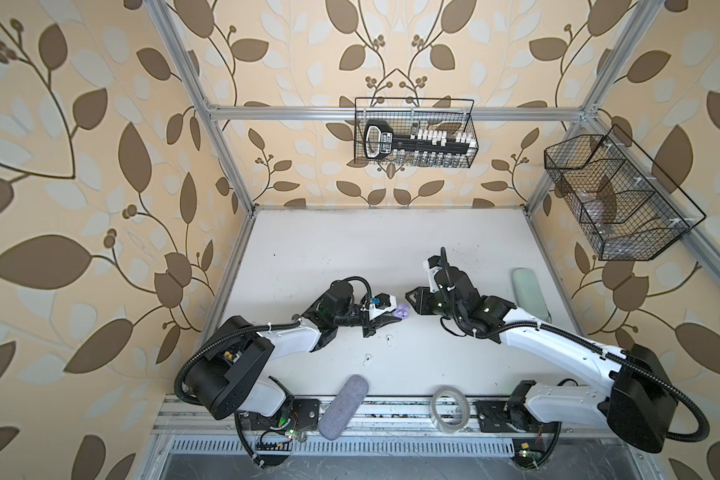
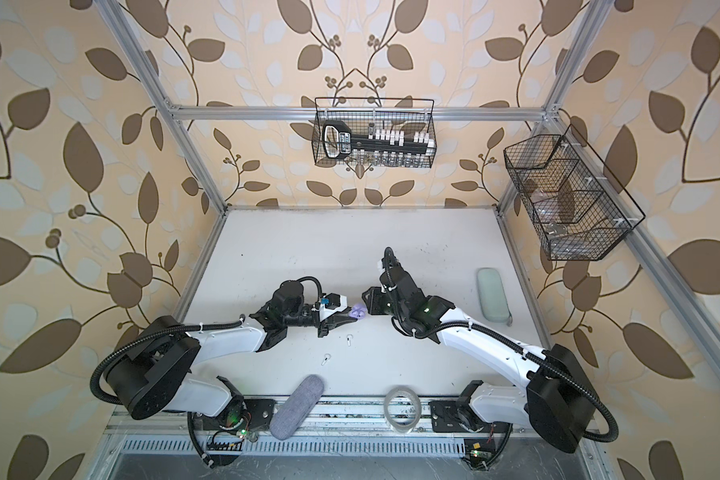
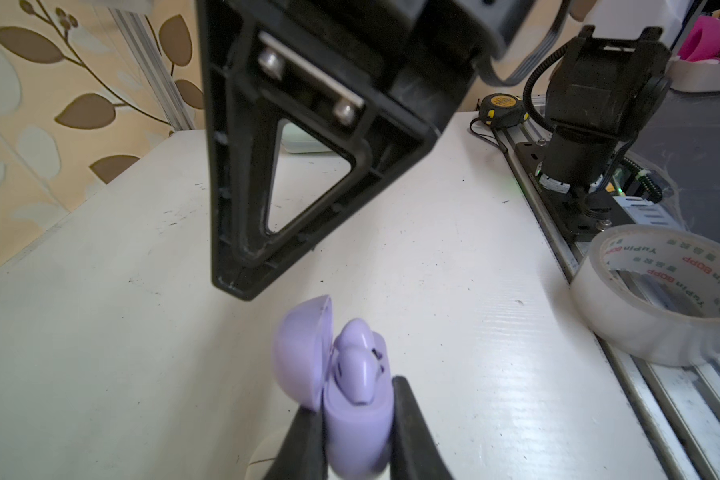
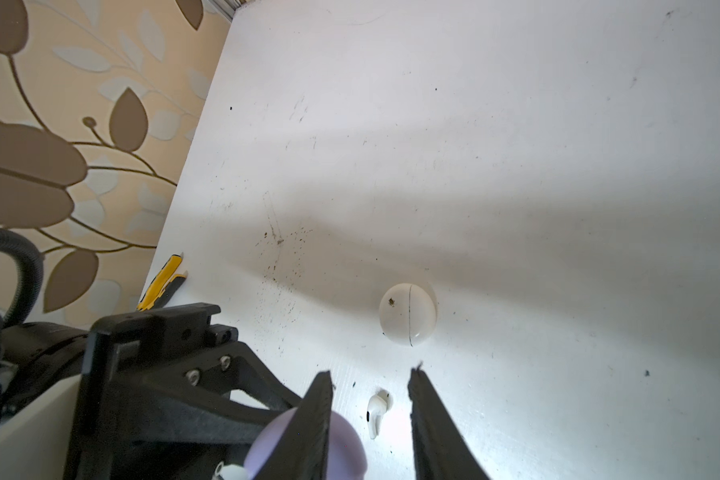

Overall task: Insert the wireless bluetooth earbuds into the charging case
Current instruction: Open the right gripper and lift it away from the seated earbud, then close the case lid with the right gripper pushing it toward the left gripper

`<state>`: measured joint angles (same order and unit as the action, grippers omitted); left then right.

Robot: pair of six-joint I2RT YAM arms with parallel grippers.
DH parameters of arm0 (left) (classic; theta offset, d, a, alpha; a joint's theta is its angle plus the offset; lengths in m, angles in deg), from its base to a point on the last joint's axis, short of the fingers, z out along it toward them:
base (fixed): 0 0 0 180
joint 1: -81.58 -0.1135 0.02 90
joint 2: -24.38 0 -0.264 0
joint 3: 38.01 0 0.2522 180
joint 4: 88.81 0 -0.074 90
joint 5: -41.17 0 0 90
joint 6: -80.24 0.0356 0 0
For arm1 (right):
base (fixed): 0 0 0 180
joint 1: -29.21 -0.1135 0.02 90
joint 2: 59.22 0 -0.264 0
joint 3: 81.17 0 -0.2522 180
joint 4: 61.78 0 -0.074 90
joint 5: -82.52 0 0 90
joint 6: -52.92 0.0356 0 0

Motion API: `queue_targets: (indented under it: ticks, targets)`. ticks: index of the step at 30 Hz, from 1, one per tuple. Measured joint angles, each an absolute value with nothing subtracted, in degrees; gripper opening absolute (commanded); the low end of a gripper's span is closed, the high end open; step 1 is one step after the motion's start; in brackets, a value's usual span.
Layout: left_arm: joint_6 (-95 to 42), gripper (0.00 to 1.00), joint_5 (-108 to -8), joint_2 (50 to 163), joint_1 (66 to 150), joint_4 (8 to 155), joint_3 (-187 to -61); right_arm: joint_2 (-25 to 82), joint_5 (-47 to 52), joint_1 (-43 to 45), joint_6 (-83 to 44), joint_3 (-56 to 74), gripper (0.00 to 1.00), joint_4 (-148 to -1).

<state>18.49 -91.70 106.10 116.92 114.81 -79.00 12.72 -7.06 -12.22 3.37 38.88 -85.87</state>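
Two lilac earbuds (image 3: 356,353) sit side by side in the lilac charging case (image 3: 358,436), with its lid (image 3: 302,353) hinged open. The left gripper (image 3: 354,399) is clamped on the case body and holds it off the table (image 1: 350,257) mid-workspace. The right gripper (image 4: 371,372) has its jaws apart with nothing between them, its tip just beside the open lid in both top views.

One white earbud (image 1: 388,338) lies loose on the table near the left gripper, and a second (image 1: 366,359) lies nearer the front edge. The white charging case (image 4: 408,314) is shut on the table and shows only in the wrist views.

Likely step: finish the lilac set by seating the buds fully and shutting the lid. Whether either bud sits proud is hard to tell.
- Tap the bud tops lightly with one fingertip first.
- Then push on the lid's outer dome, along its hinge swing.
- The left grip should sit below the seam so the jaws don't block the lid.
- A sideways shove could twist the case out of the clamp.
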Motion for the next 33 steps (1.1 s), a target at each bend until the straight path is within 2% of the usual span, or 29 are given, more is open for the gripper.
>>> queue_targets:
  ticks: [11, 33]
  targets:
    - [22.8, 0.0, -91.9, 106.1, 118.4, 112.0, -79.0, 15.9, 0.3, -10.8, 1.6, 38.3, 0.31, -87.6]
    - [24.9, 0.0, -91.9, 106.1, 119.2, 111.0, -79.0, 18.8, 4.5, -10.4, 1.9, 38.1, 0.3, -85.3]
